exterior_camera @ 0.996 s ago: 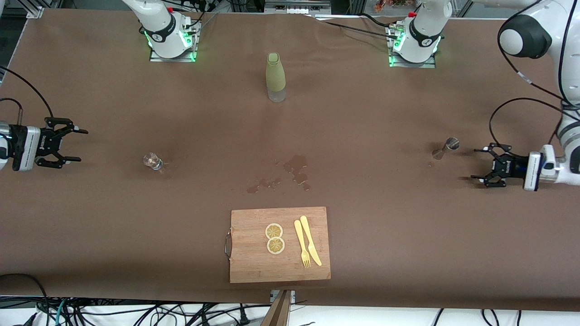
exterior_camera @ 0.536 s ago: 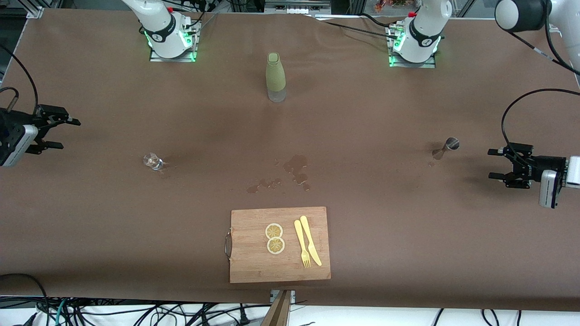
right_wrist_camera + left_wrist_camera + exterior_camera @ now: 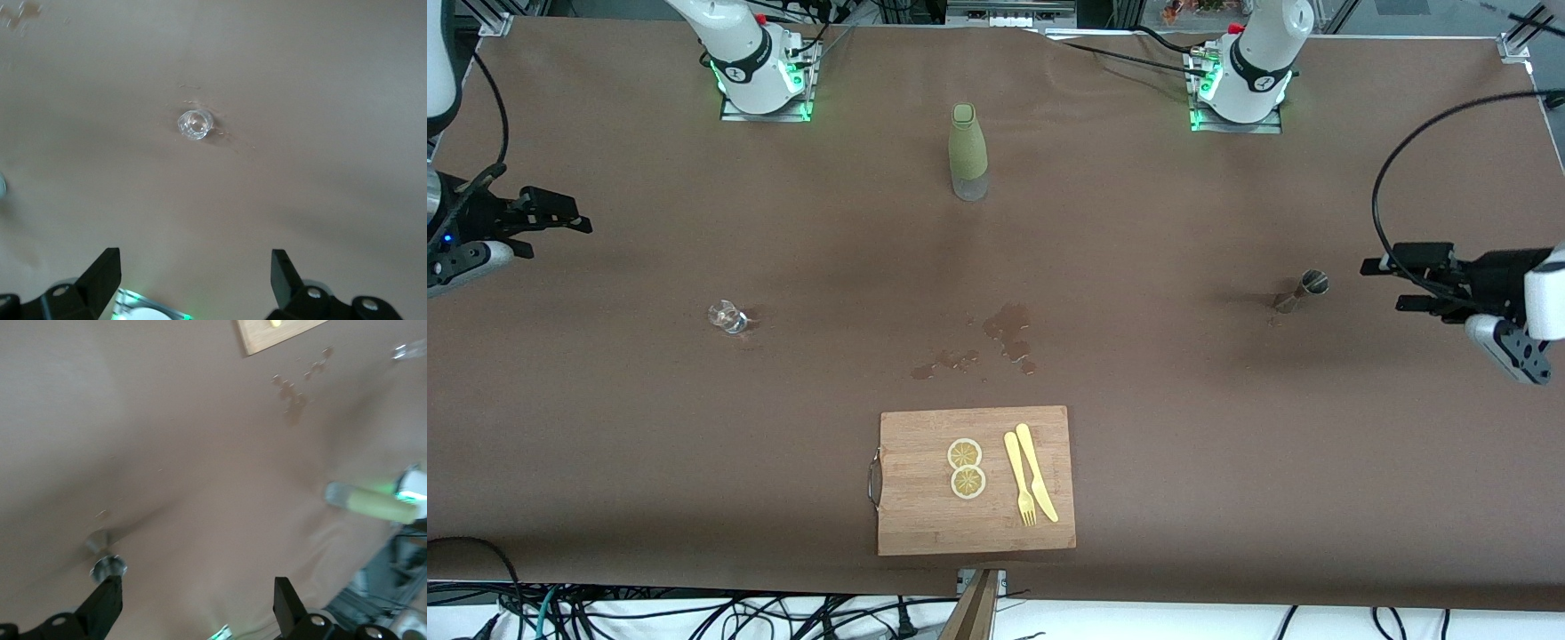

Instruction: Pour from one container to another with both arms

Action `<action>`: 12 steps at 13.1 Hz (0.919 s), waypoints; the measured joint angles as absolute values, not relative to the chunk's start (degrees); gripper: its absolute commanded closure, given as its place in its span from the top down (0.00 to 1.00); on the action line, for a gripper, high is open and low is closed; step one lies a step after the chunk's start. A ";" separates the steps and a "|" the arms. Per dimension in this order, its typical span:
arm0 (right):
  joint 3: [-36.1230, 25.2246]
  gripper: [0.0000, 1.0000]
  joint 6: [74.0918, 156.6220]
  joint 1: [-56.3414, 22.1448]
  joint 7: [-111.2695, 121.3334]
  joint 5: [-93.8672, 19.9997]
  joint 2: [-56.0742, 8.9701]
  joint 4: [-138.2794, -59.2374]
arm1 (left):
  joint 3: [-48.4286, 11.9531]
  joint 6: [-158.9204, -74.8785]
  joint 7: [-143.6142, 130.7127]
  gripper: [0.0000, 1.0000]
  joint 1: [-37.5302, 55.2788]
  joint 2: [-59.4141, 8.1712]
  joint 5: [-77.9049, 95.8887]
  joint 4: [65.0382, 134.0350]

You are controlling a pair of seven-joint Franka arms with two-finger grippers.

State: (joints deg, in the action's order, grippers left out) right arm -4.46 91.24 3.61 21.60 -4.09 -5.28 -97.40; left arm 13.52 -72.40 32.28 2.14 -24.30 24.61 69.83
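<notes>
Brown table (image 3: 1227, 444). Left gripper (image 3: 1383, 284) up over left arm's end, fingers spread, empty, near metal jigger (image 3: 1303, 290). Right gripper (image 3: 569, 222) over right arm's end, fingers spread, empty; clear glass (image 3: 727, 316) apart. Green bottle (image 3: 967, 151) upright between bases. Cutting board (image 3: 925, 524) nearest camera.

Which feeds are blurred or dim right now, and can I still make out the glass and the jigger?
Front view: evenly lit and sharp, soft shadow beside the metal jigger. Left wrist view: blurred and tilted, jigger still readable, bottle smeared. Right wrist view: soft but usable, small glass shows bright glints.
</notes>
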 measured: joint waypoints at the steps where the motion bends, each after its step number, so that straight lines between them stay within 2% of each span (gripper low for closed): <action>1: -4.36 1.00 91.20 3.02 15.40 -3.01 -4.39 -97.41 | 13.25 -73.92 32.55 1.00 3.06 -23.01 21.83 69.86; 4: -3.50 1.00 90.93 1.90 1.12 -0.99 -1.36 -97.66 | 13.28 -78.89 34.14 1.00 3.46 -22.03 18.16 70.08; 7: -3.37 1.00 91.48 1.75 -1.25 -0.95 1.66 -97.91 | 12.55 -81.21 32.55 1.00 3.67 -20.99 13.32 70.06; 12: -1.31 1.00 92.83 1.57 -1.58 -0.89 2.62 -98.22 | 5.01 -81.52 7.23 1.00 4.55 -16.18 3.52 70.05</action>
